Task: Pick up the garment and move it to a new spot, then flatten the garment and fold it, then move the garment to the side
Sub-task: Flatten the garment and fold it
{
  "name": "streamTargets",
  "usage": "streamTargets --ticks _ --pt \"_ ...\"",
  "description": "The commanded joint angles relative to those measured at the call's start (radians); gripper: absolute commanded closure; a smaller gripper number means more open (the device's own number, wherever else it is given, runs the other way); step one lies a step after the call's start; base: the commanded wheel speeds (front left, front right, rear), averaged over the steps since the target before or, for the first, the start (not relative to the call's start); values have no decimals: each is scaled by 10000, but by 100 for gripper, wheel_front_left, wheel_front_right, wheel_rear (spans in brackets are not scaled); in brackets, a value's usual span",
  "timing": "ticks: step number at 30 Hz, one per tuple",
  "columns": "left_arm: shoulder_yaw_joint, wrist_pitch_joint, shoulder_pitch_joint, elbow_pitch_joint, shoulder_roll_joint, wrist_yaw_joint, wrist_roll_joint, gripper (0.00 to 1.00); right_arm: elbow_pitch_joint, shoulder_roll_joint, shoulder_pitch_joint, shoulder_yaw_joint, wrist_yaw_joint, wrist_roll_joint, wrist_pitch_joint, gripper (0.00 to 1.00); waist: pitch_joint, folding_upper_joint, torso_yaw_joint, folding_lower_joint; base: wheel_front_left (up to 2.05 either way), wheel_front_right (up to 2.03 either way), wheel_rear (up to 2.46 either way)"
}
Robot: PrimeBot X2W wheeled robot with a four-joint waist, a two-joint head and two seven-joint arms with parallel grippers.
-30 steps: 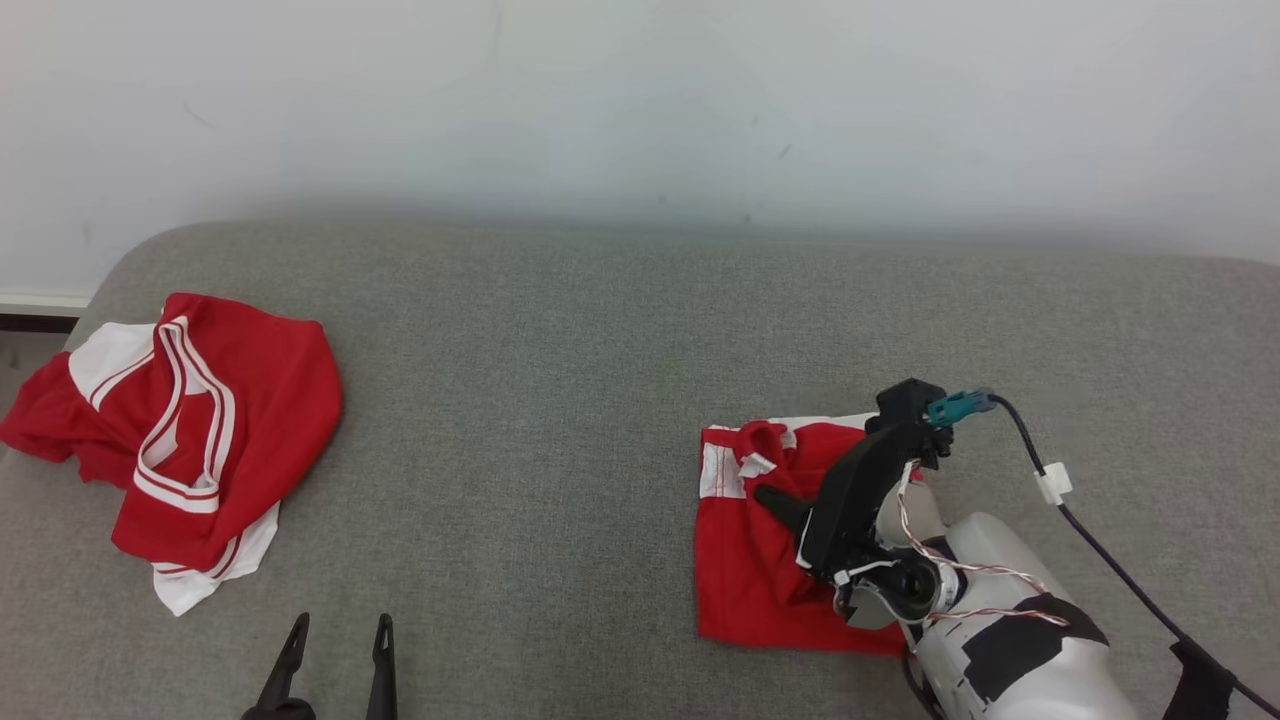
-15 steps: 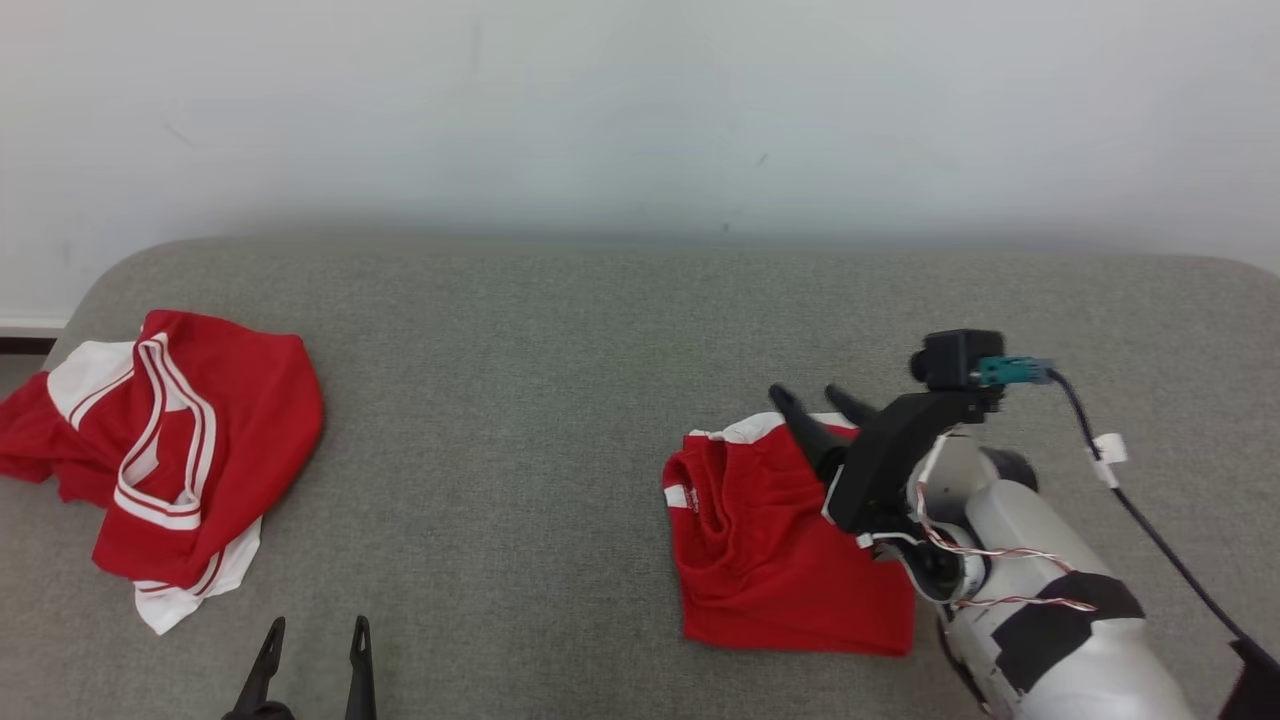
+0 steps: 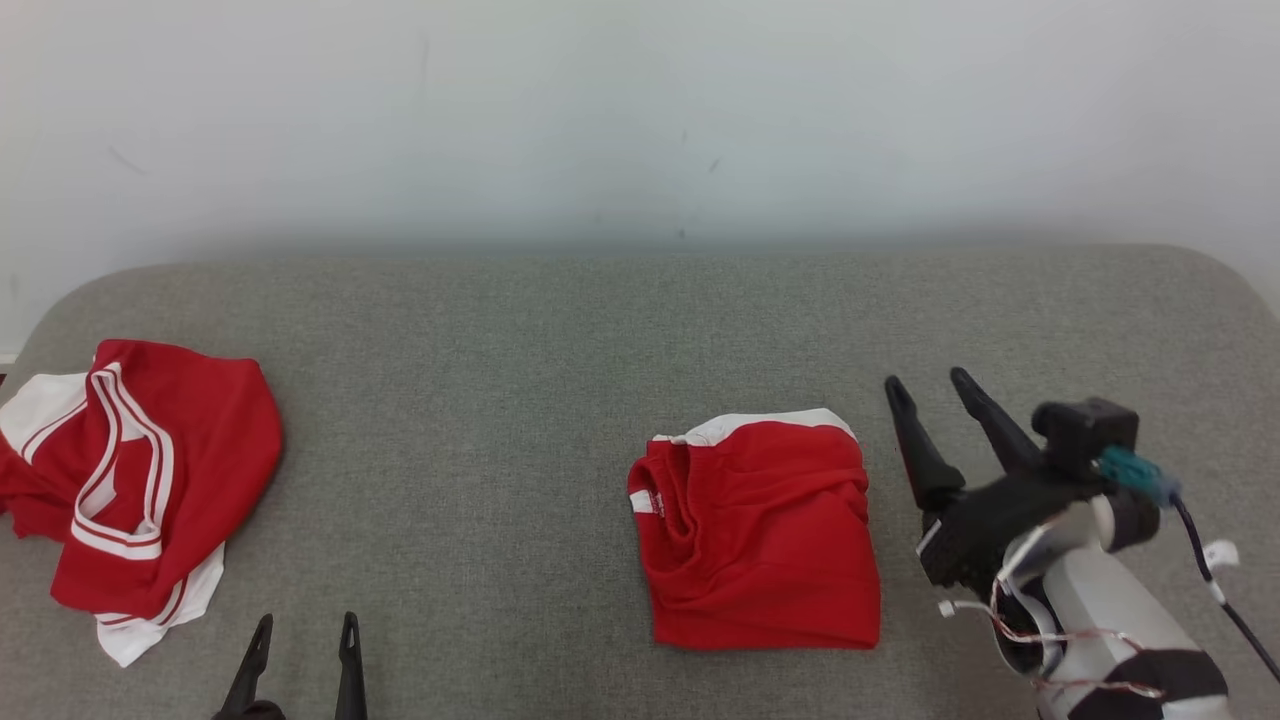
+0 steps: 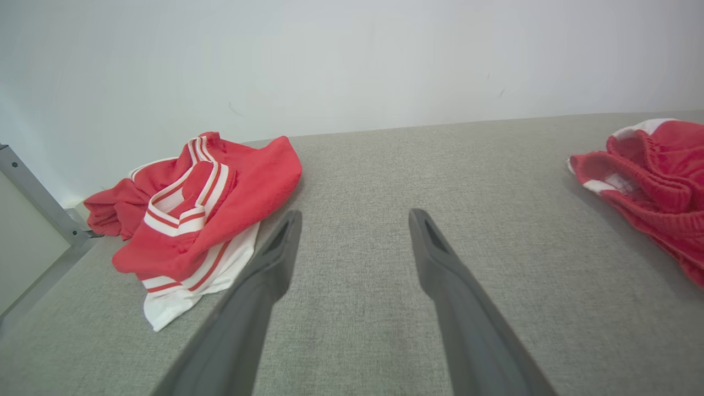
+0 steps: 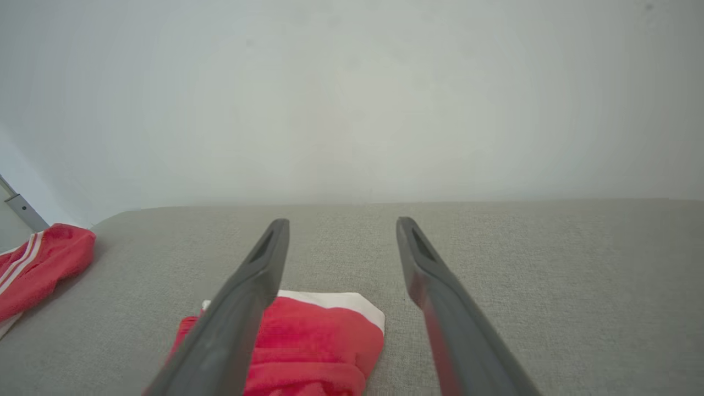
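A crumpled jersey point(image 3: 130, 480) lies far left, the left fingers point(image 3: 255, 655) stand open and empty at lower left, the folded red garment point(image 3: 760, 530) rests right of centre on the grey surface point(image 3: 520, 380), and the right fingers point(image 3: 915, 450) are spread empty just beside it.

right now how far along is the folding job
Done: the folded red fabric garment with white trim lies squared on the grey upholstered surface. In hand: nothing; the right claw stands open beside it, apart. Left: perhaps moving it aside; the crumpled red-and-white striped garment lies unfolded.
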Motion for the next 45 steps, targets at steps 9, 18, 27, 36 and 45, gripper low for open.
streamTargets --ticks 9,18,27,36,45 --pt "121 -24 69 -172 -18 -16 -89 0 -1373 176 2187 -1543 -25 -1781 -1184 0 -17 -1 -113 0 0 0 0" --pt "271 -24 176 -277 -139 9 -237 0 -2480 881 3735 -2461 -25 -2946 -1347 0 -152 -1 -164 0 0 0 0" --pt "302 -24 291 -260 -257 -44 -212 0 -2888 1784 4893 -2844 -25 -3689 -1403 0 -324 -1 -125 0 0 0 0" --pt "368 -24 439 -359 -252 -195 -146 0 -3089 1950 5283 -2919 -25 -4367 -1407 0 -456 -1 -85 0 0 0 0" --pt "208 -24 707 -554 -257 -383 -236 0 -2937 2033 5275 -3039 -25 -4659 -1262 0 -510 -1 -10 0 0 0 0"
